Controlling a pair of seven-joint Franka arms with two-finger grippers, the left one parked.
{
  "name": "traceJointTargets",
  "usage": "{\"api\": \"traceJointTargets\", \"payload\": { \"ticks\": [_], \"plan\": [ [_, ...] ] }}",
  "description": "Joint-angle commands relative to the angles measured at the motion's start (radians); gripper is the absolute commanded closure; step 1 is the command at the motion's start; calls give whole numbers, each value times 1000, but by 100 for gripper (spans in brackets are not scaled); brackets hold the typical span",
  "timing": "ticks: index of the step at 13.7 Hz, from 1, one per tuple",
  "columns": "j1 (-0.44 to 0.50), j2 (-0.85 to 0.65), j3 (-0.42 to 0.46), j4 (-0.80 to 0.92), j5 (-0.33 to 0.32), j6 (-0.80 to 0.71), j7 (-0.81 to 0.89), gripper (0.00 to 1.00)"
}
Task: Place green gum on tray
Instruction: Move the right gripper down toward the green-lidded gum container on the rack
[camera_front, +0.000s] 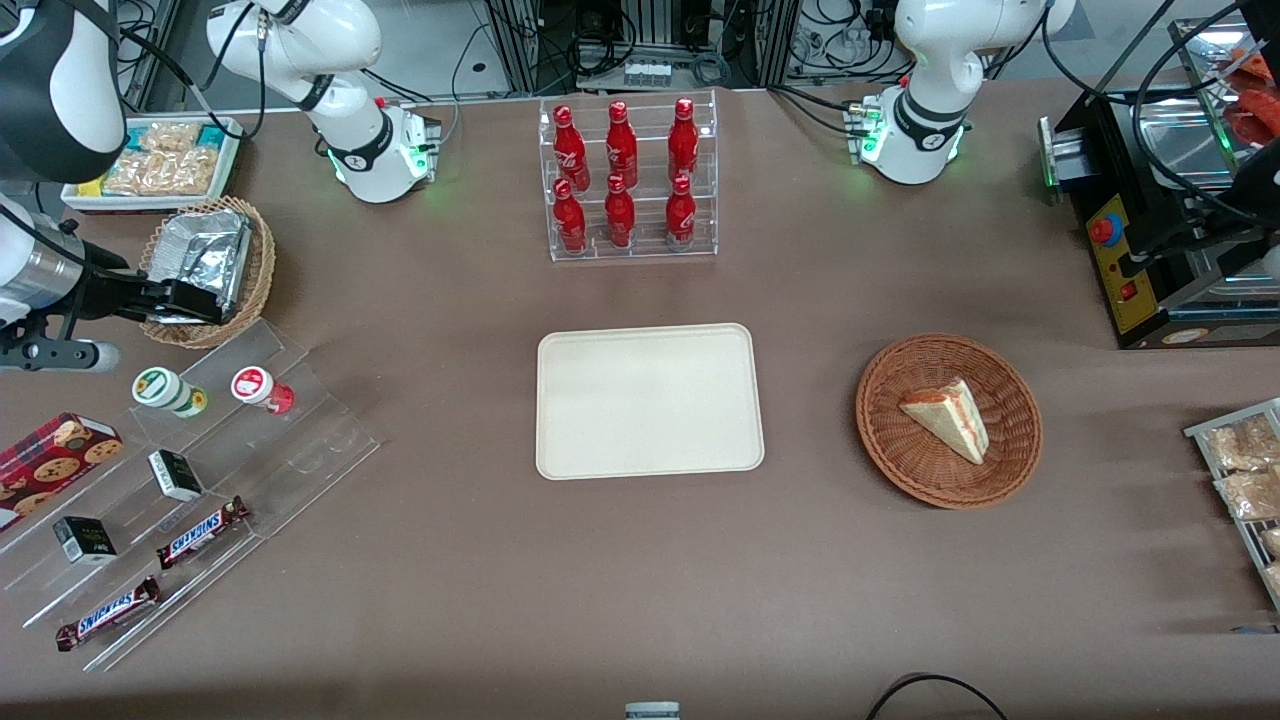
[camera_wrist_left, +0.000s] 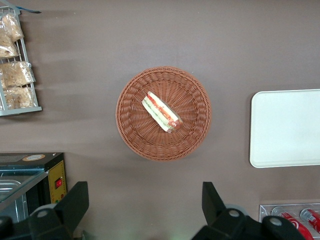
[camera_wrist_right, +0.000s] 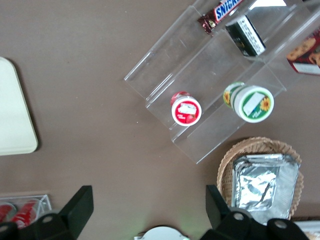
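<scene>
While the end effector (camera_front: 185, 303) hangs wide, over bare table, the cylindrical green gum (camera_front: 168, 391) stands on clear acrylic.

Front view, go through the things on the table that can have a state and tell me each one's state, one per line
green gum: lid on, on the clear stepped stand, not grasped.
red-lidded bottle: lid on, beside the green gum on the same stand.
tray: flat on the table, nothing on it.
tool: open, holding nothing, over bare table beside the foil-lined basket, nearer to the front camera than the green gum.
wicker basket: holds one sandwich wedge.
cola bottles: six, upright in the clear rack.
</scene>
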Motion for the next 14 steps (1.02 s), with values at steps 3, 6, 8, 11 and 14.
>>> {"api": "traceJointTargets", "payload": {
  "ticks": [3,6,8,11,14],
  "plan": [
    [-18,-45,-16,-146,-11,162,-118,0],
    [-20,-113,-43,-288,-23,314,-279,0],
    [-49,-112,-57,-317,-26,370,-427,0],
    [-107,-93,-57,-343,-26,445,-703,0],
    [-164,-67,-57,-384,-26,572,-963,0]
  ]
}}
